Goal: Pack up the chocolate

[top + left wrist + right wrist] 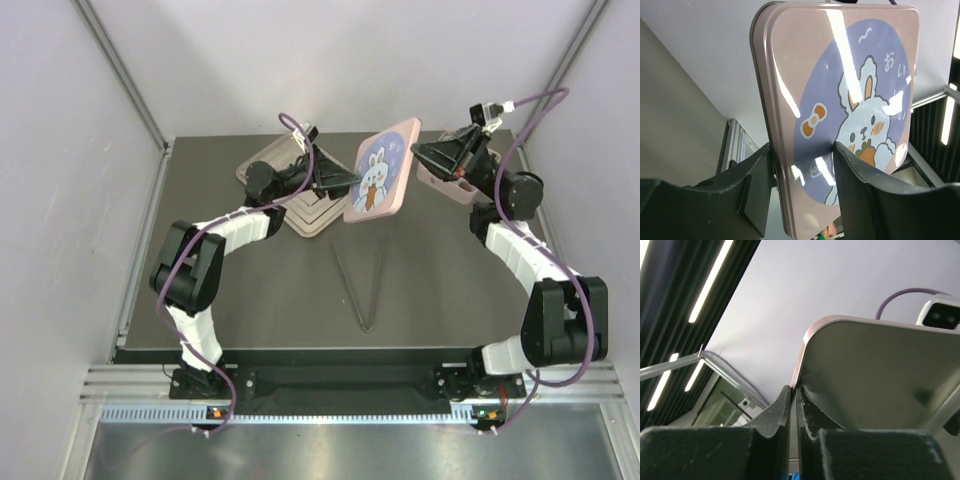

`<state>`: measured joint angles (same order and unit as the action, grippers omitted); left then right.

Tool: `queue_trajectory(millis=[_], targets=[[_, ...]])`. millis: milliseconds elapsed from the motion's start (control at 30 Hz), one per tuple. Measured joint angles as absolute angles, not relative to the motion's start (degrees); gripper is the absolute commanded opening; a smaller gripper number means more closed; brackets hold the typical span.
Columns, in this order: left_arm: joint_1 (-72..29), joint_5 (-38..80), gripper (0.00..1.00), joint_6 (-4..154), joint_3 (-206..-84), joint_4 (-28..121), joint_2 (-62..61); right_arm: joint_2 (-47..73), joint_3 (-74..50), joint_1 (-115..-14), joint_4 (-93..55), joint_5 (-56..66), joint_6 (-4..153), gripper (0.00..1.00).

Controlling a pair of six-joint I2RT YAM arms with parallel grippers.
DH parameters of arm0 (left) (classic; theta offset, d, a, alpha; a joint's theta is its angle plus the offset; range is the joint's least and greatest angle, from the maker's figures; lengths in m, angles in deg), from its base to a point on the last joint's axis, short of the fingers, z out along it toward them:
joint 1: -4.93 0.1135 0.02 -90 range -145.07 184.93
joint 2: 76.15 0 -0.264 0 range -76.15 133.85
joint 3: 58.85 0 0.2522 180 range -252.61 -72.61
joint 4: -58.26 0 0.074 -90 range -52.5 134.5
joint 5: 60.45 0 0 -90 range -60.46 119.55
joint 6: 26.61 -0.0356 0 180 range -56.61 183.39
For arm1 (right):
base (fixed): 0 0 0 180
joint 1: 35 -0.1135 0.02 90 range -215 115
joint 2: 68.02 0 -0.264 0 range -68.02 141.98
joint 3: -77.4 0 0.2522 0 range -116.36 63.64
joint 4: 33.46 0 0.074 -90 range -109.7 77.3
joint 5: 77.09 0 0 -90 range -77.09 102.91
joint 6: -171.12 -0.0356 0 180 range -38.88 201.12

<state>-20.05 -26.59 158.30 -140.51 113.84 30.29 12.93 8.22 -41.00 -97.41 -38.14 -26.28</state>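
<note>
The left gripper (802,156) clamps the edge of the pink bunny lid (840,75), raised near the desk's (270,290) far edge. The right gripper (794,392) is pinched tight on the rim of the same lid (880,375).

My left claw (338,180) holds the bunny lid (383,170) tilted up over the back centre of the table (250,310). The lid blocks the gap toward my right claw (428,153), which grips the same lid (440,186) by its rim. The near half is open, barring the thin V-shaped tongs (362,285) lying mid-table; the tan stack (312,215) sits under my left wrist.
</note>
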Motion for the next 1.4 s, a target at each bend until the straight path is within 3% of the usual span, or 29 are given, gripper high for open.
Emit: queue_trajectory(millis=[200, 400, 767, 967, 1100, 1233, 1267, 1333, 1400], targets=[[-18.43, -26.05, 0.4, 159.07, -138.78, 112.42, 31.07, 16.58, 11.41, -36.98, -98.77, -38.18, -24.81, 0.26], [-17.36, -25.57, 0.28, 159.5, -138.72, 114.04, 31.42, 20.25, 14.58, -34.09, -96.14, -40.24, -18.58, 0.31], [-17.38, -25.3, 0.09, 158.52, -138.08, 116.36, 33.5, 21.32, 15.95, -35.21, -70.68, -45.5, 3.82, 0.34], [-16.9, -26.07, 0.07, 158.0, -137.6, 116.44, 34.64, 21.3, 15.52, -35.76, -65.48, -46.33, 9.35, 0.38], [-16.55, -26.14, 0.07, 159.02, -137.63, 116.51, 35.12, 21.67, 15.78, -37.37, -70.05, -48.39, 6.75, 0.39], [-15.89, -26.38, 0.09, 160.51, -137.69, 117.1, 35.53, 25.02, 17.44, -38.09, -83.71, -49.96, -3.48, 0.29], [-15.76, -26.53, 0.1, 160.95, -137.82, 117.27, 35.79, 26.31, 17.59, -38.12, -85.61, -50.2, -6.26, 0.21], [-15.52, -26.73, 0.2, 161.82, -138.3, 117.45, 36.67, 28.45, 18.03, -38.16, -87.82, -50.4, -9.93, 0.15], [-15.3, -27.14, 0.36, 162.52, -138.48, 117.43, 37.72, 29.81, 18.6, -38.16, -89.0, -50.4, -12.68, 0.02]])
